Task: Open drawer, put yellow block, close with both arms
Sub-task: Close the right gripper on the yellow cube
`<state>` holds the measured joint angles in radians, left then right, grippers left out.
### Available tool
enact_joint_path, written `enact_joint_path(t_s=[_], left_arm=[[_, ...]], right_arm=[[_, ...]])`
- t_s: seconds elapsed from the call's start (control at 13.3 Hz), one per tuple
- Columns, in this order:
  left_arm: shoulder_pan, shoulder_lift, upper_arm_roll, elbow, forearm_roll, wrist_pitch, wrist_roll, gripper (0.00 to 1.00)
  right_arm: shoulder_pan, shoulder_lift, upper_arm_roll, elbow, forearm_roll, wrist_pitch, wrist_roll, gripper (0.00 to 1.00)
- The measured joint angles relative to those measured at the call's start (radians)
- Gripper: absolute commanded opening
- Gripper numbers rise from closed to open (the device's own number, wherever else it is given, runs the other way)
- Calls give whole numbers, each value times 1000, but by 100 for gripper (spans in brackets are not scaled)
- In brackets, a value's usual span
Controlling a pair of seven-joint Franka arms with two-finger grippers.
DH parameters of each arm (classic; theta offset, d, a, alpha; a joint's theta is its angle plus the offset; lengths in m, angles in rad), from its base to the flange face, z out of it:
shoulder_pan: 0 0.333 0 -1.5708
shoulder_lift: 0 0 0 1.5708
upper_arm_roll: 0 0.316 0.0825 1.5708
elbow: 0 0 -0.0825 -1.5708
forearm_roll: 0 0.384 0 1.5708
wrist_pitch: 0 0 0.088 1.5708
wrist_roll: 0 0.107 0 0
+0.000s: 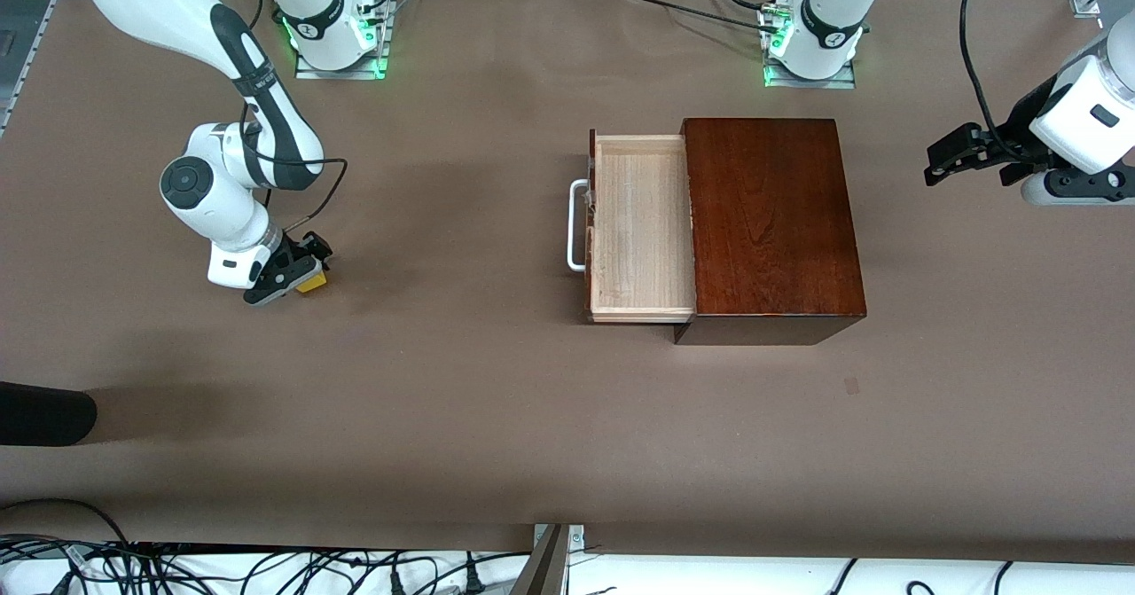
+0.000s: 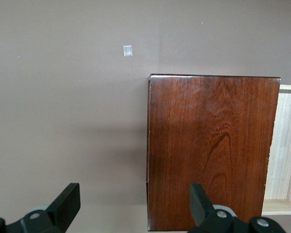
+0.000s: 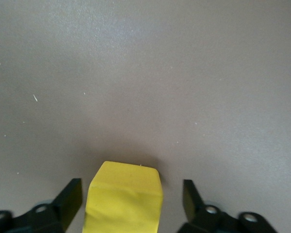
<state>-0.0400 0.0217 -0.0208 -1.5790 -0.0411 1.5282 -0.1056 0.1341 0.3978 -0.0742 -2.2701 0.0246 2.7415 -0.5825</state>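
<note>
Front view: the drawer (image 1: pixel 640 227) stands pulled out of the box (image 1: pixel 770 223), its pale tray bare and its white handle (image 1: pixel 576 225) pointing toward the right arm's end of the table (image 1: pixel 497 400). The box sits toward the left arm's end, close to that arm's base.

The right arm reaches down well apart from the drawer, at its own end of the table. Its hand (image 1: pixel 297 276) is low at the table with the block (image 1: pixel 311 283) between its fingers. In the right wrist view the block (image 3: pixel 123 198) lies between the two black fingers (image 3: pixel 68 200), which are spread with a gap showing on each side of the yellow faces; they do not press on it. The block appears to rest on the table.

The left arm waits at its end of the table, its hand (image 1: pixel 962 157) held up in the air over bare table beside the box. In the left wrist view its fingers (image 2: pixel 65 206) are spread wide and grip nothing; the box top (image 2: pixel 211 150) shows beside bare table, with a strip of the drawer's pale tray (image 2: pixel 286 150) visible past it, and a small pale square mark (image 2: pixel 128 50) on the table nearby.

A dark rounded object (image 1: pixel 44 413) shows at the table's edge, nearer the camera than the right hand.
</note>
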Motion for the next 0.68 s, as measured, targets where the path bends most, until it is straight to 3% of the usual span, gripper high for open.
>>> enact_joint_path(t_s=[0.08,0.45,0.68], left_arm=[[0,0,0,0,0,2,0,100],[1,0,0,0,0,31,0,100],[5,0,0,10,0,42,0,100]], right_arm=[[0,3,0,0,0,0,0,23],[0,3,5,7,19,-11,0,22],[0,-32,22,90,27,-172,5,21]])
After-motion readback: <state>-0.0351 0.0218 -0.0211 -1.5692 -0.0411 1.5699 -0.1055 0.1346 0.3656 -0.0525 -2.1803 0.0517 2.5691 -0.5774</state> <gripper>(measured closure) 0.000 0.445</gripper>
